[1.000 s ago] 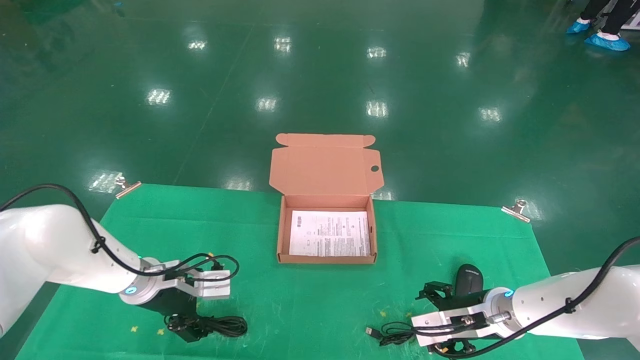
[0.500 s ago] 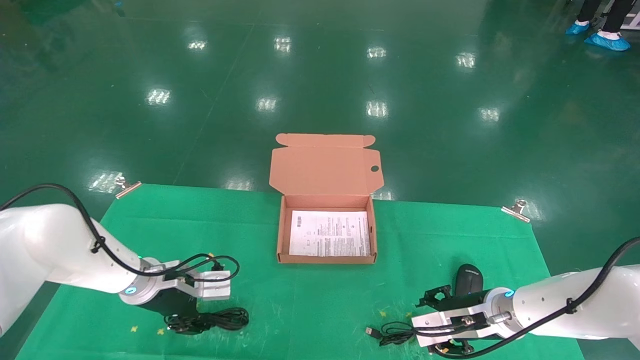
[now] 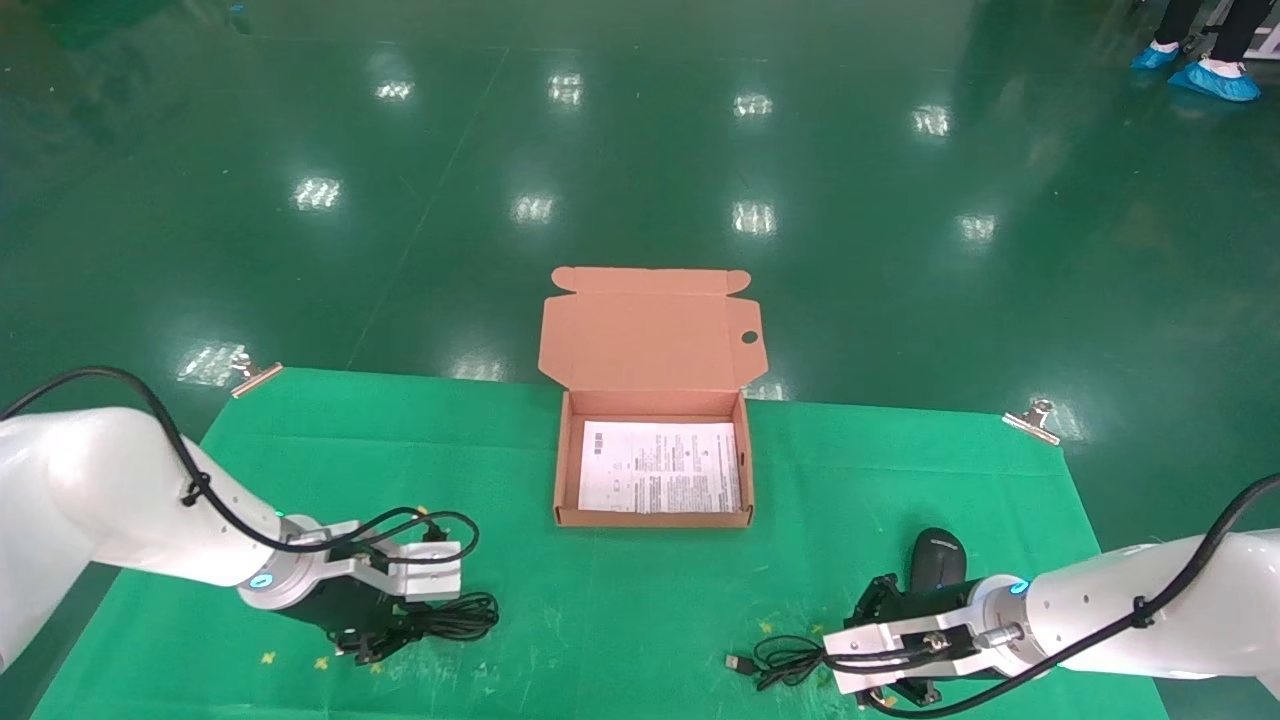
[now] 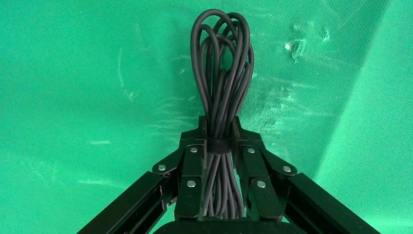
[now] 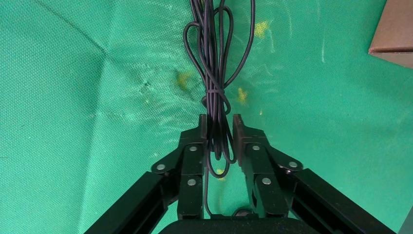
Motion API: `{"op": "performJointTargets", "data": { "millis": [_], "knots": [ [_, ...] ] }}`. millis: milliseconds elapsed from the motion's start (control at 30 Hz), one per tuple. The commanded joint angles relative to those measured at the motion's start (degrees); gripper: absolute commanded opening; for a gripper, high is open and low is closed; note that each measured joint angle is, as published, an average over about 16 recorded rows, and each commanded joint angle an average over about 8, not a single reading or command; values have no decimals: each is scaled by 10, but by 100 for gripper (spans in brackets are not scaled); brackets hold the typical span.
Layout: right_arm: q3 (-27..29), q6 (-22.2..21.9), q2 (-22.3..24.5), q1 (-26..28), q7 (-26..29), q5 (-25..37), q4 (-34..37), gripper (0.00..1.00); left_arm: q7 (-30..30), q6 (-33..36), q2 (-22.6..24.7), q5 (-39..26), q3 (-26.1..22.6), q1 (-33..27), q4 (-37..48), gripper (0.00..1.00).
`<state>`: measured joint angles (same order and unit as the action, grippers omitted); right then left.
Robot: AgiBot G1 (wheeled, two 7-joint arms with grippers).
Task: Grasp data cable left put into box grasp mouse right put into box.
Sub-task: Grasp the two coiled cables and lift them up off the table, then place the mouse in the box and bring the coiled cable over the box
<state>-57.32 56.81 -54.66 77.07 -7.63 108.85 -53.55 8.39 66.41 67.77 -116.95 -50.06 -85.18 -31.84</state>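
Note:
The data cable point(image 3: 455, 618) is a black wound bundle at the front left of the green cloth. My left gripper point(image 3: 385, 635) is shut on it; in the left wrist view the fingers point(image 4: 218, 134) pinch the bundle point(image 4: 221, 58) at its band, its loops sticking out past them. The black mouse point(image 3: 938, 558) lies at the front right. Its thin cord point(image 3: 785, 665) with USB plug point(image 3: 738, 662) trails left. My right gripper point(image 3: 838, 668) is shut on the bunched cord point(image 5: 214, 58), as the right wrist view point(image 5: 217, 129) shows. The orange box point(image 3: 650, 518) stands open at the middle back, with a white sheet point(image 3: 660, 465) inside.
The box lid point(image 3: 650, 335) stands up behind the box, past the table's far edge. Metal clips point(image 3: 255, 375) point(image 3: 1035, 418) hold the cloth's back corners. A box corner point(image 5: 394, 34) shows in the right wrist view. Someone's blue shoe covers point(image 3: 1210, 80) are far off on the floor.
My right gripper's fingers went from wide open to shut on the mouse's cord. My left gripper has closed on the data cable bundle.

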Motion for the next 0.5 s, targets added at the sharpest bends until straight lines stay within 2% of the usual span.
{"op": "performJointTargets", "data": {
  "millis": [33, 500],
  "knots": [
    [0, 0, 0, 0, 0, 0, 0, 0, 0, 0, 0, 0, 0, 0, 0, 0],
    [0, 0, 0, 0, 0, 0, 0, 0, -1, 0, -1, 0, 0, -1, -3, 0]
  ]
}}
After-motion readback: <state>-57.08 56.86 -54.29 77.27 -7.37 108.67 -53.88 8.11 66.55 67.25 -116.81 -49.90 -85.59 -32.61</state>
